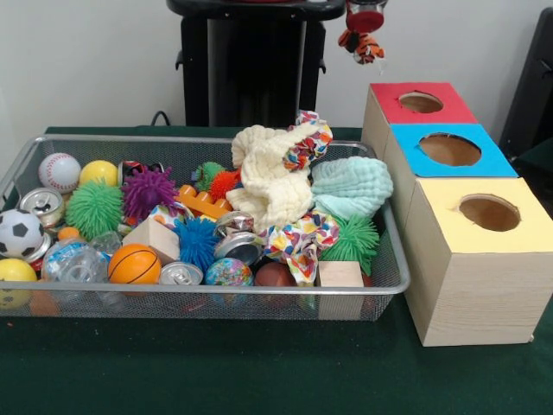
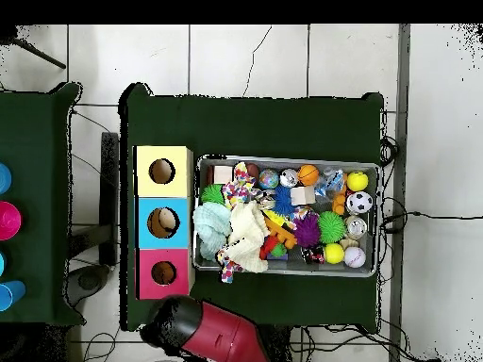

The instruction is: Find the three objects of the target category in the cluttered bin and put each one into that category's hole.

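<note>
Up at twelve o'clock my gripper (image 1: pixel 365 26) grips an orange plush toy (image 1: pixel 361 46), dangling at eleven o'clock from the red box's hole (image 1: pixel 421 102); released now, I reckon it falls behind the box

End effector (image 1: pixel 365 35) raised at top edge, clamped around an orange striped plush (image 1: pixel 363 47)

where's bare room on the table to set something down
Bare green cloth runs along the table in front of the wire bin and the yellow-topped box; overhead, also a broad strip beyond the bin. The bin is packed edge to edge; the three boxes touch, red-topped box last.
</note>
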Controlling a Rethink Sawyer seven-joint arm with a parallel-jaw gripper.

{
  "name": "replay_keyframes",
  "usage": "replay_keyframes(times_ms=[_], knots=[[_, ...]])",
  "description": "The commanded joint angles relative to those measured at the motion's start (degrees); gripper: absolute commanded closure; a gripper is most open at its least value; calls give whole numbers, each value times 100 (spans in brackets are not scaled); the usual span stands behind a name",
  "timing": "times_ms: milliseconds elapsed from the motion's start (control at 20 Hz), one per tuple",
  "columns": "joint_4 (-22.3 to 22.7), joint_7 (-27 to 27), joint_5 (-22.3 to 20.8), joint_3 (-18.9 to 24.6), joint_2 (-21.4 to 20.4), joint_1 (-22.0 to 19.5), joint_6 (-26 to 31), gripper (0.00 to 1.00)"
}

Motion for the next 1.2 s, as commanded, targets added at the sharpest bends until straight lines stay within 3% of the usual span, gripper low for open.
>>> replay_keyframes(times_ms=[50,500,850,1200], knots=[[-706,-80,276,946,-81,-311,-195,100],[-1012,317,442,1207,-54,-427,75,100],[-1459,506,285,1136,169,-429,159,100],[-1485,516,386,1186,287,-473,-18,100]])
